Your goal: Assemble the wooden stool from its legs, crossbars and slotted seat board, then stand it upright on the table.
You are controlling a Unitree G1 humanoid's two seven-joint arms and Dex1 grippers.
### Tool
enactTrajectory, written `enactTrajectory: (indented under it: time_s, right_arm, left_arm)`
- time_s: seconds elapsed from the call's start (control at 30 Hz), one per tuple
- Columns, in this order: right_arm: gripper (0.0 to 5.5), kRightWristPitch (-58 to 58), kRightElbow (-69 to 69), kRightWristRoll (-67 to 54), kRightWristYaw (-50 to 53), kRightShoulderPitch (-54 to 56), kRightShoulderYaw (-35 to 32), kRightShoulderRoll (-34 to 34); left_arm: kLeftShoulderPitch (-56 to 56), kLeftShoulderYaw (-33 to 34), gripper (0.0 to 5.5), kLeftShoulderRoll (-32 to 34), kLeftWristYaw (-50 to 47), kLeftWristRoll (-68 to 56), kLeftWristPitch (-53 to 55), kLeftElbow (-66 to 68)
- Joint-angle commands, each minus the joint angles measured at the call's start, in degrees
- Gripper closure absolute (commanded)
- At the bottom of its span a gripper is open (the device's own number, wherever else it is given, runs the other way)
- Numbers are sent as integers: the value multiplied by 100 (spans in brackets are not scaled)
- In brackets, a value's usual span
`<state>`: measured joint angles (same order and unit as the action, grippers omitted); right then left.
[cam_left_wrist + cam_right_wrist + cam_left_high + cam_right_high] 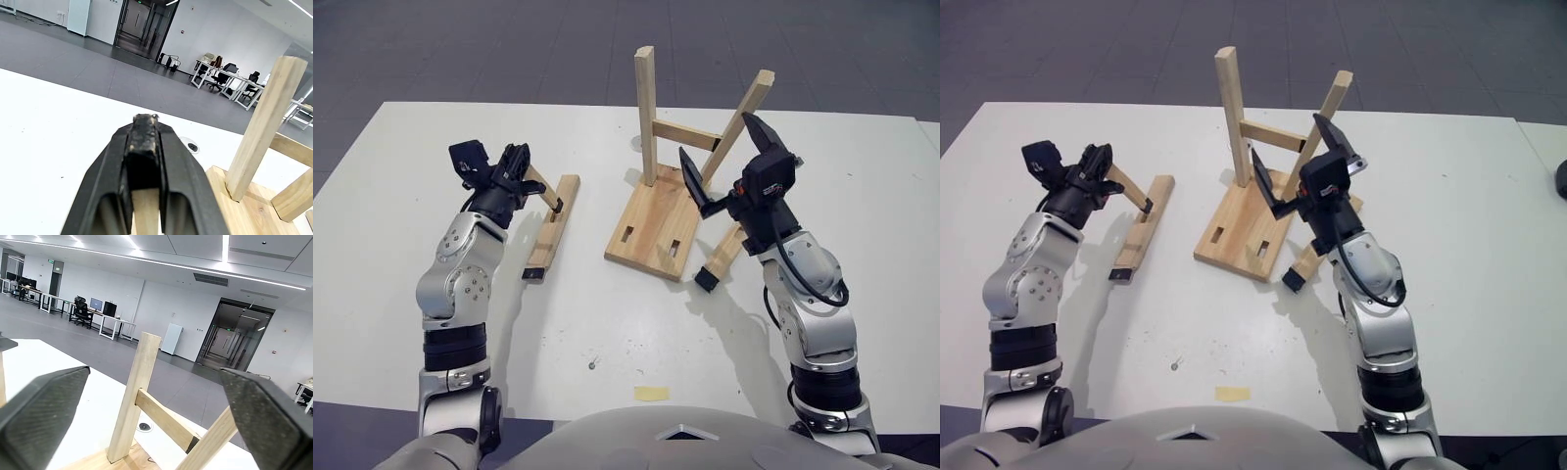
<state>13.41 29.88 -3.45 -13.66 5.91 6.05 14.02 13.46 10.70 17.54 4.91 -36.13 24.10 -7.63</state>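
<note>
The slotted seat board (646,235) lies flat mid-table. Two legs stand in its far edge, one upright (646,108) and one tilted (744,113), with a crossbar (685,134) joining them. My right gripper (729,162) is open just short of the tilted leg, which shows between its pads (44,401). Under that arm a loose leg (724,250) with a black foot lies on the table. Left of the board lies another leg (553,225) with a short crossbar (544,186) sticking out. My left gripper (522,176) is shut on that crossbar (145,215).
The white table (431,147) has bare room at the left, right and front. A yellow tape scrap (651,394) and a small speck (593,365) lie near the front edge. A dark object (1561,181) sits at the far right.
</note>
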Motion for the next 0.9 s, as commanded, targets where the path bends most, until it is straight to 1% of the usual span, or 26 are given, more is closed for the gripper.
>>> enactTrajectory:
  time_s: [0.03,0.2,0.33,0.57,0.9]
  right_arm:
    - [10,37,-59,56,19,32,-28,-22]
    - [10,35,-87,68,56,43,-27,-64]
    - [10,43,-94,71,49,46,-31,-67]
    - [10,44,-80,116,44,-3,34,-107]
    - [10,28,-81,205,44,-47,89,-157]
  left_arm:
    - [16,98,508,94,195,351,-216,183]
    - [-9,90,508,-89,212,618,-282,481]
    - [-90,113,508,-230,196,662,-197,400]
    - [74,265,508,-137,230,715,-106,192]
    - [-135,119,508,-304,282,738,239,-197]
